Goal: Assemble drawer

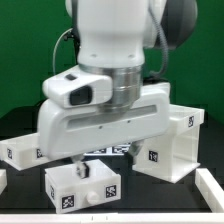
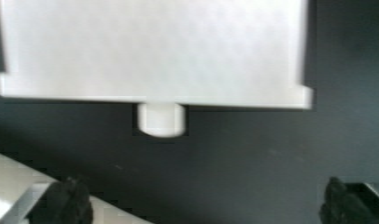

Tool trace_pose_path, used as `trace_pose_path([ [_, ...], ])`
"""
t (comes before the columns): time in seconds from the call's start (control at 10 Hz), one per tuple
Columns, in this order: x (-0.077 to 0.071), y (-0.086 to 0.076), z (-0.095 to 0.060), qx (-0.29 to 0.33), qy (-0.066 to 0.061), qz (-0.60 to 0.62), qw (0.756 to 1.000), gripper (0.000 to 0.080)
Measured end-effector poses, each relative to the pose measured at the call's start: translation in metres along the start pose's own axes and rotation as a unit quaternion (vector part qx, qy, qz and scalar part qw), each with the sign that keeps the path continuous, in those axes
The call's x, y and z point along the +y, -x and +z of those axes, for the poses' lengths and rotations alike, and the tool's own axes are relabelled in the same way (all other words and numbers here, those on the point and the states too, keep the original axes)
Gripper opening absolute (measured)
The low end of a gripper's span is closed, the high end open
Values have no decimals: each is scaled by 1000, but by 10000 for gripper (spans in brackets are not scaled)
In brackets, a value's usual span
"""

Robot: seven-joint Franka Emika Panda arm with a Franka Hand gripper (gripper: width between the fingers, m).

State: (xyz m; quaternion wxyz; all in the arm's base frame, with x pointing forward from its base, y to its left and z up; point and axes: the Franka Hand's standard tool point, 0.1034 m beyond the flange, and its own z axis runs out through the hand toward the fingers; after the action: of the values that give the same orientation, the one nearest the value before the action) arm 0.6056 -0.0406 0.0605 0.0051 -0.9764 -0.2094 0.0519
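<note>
1. On the black table [image 1: 160,205], towards the near side of the exterior view, lies a small drawer box [image 1: 84,187]. It is white, with black-and-white tags on the face turned to the camera.
2. Above that box hangs the claw [image 2: 207,200], carried by the white arm [image 1: 115,40] that fills the middle of the exterior view.
3. In the wrist view the claw's two dark fingers [image 2: 61,203] stand wide apart. Only bare table lies between them, and they grip nothing.
4. The same view shows the box's flat white surface with a small rounded knob [image 2: 161,120] sticking out of the side that faces the fingers.
5. The knob is apart from both fingertips. It lines up with the gap between them, nearer one finger than the other.
6. The box touches neither finger in the wrist view.
7. At the exterior view's right stands the large housing [image 1: 172,148], upright, with a tag on its front and its left part hidden behind the claw's body.
8. At the exterior view's left a second box [image 1: 18,152] rests on the table, well apart from the claw's fingers.
</note>
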Motion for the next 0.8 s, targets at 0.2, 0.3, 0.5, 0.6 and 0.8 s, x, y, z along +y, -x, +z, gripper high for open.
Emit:
trace_pose_path([
  [0.2,5,5,10,-5,-8,41,999,650],
  [0.3,5,5,10,-5,-7,40,999,650],
  [0.5,7,5,13,-4,-7,40,999,650],
  [0.6,10,5,21,-7,-8,38,999,650],
  [0.8,13,-6,23,-2,-5,36,999,650],
])
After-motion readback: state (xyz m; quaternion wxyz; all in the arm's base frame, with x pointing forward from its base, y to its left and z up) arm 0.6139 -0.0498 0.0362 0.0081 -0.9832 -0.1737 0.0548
